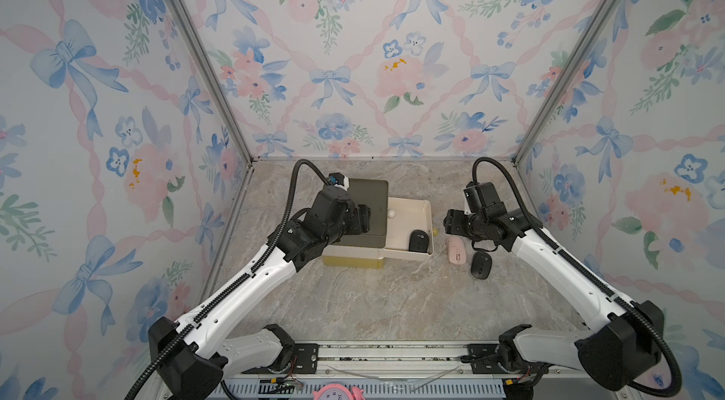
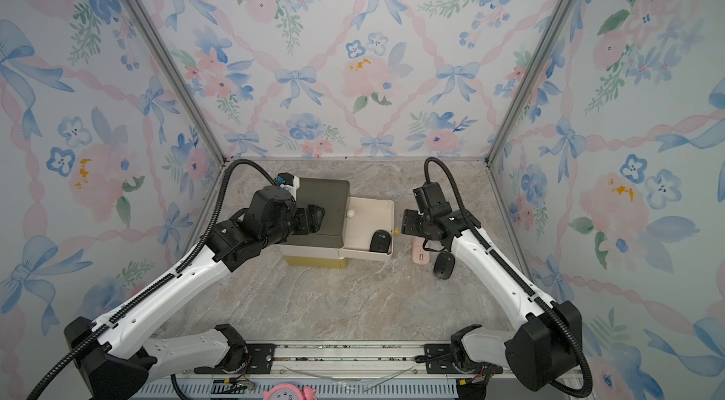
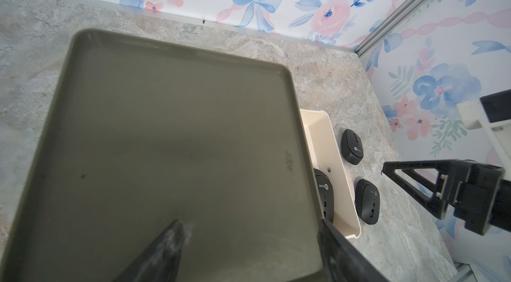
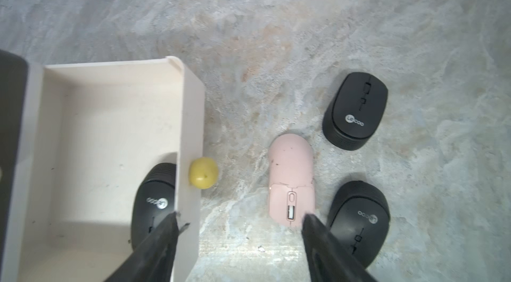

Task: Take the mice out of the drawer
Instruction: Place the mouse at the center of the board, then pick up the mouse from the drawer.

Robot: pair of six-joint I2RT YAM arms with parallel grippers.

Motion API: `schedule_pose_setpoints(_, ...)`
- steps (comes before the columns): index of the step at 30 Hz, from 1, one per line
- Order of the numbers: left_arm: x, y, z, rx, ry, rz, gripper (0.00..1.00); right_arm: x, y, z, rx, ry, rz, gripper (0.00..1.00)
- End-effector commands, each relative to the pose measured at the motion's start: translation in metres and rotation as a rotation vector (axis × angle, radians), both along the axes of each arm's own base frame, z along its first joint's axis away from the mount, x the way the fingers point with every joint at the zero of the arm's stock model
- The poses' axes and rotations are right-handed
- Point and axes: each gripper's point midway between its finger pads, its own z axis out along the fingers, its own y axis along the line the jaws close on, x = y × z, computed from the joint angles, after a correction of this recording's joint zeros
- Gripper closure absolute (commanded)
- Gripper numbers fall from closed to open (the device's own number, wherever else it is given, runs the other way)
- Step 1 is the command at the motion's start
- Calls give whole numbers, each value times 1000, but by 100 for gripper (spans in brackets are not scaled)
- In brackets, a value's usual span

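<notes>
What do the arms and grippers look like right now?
The left arm and right arm have white shells, black joints and a ribbed black cable hose looping above each wrist. The left gripper and right gripper carry black, tapered, triangular fingers.

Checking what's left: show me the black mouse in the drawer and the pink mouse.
Black mouse [image 1: 418, 241] in the drawer [image 1: 410, 217]: in a top view, centre of its back.
Pink mouse [image 4: 291, 178]: right wrist view, middle of its shell.
</notes>
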Motion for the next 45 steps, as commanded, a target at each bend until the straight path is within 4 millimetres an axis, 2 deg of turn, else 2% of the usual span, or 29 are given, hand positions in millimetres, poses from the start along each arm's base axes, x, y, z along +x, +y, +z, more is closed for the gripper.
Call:
schedule_pose_setpoints(1, -4, 10, -7, 3, 11, 5, 22, -20, 23, -11, -53, 98, 54, 28)
schedule_pose_setpoints(4, -4, 14, -15, 5, 27, 15, 22, -20, 51, -6, -66, 102, 77, 30)
schedule_pose_setpoints(9, -4, 18, -22, 17, 37, 30, 23, -22, 80, -11, -44, 141, 10, 34)
schedule_pose_setpoints(16, -4, 23, -28, 29, 43, 48, 23, -27, 95, -41, -65, 211, -75, 36)
schedule_pose_setpoints(20, -3, 28, -33, 39, 51, 69, 23, -22, 96, -48, -77, 214, -97, 35)
schedule_pose_setpoints(21, -3, 30, -35, 41, 53, 77, 24, -21, 96, -57, -98, 228, -108, 34)
schedule_pose_setpoints(25, -3, 31, -45, 38, 70, 81, 24, -12, 102, -64, -86, 228, -110, 32)
schedule_pose_setpoints(31, -1, 35, -51, 45, 83, 100, 25, 7, 128, -61, -58, 209, -45, 32)
schedule_pose_setpoints(33, 0, 36, -50, 43, 82, 102, 25, 9, 129, -61, -75, 210, -27, 31)
schedule_pose_setpoints(40, 0, 40, -46, 36, 71, 106, 25, 5, 102, -59, -102, 206, -95, 24)
schedule_pose_setpoints(45, -1, 44, -43, 38, 57, 117, 25, 8, 100, -66, -134, 229, -108, 23)
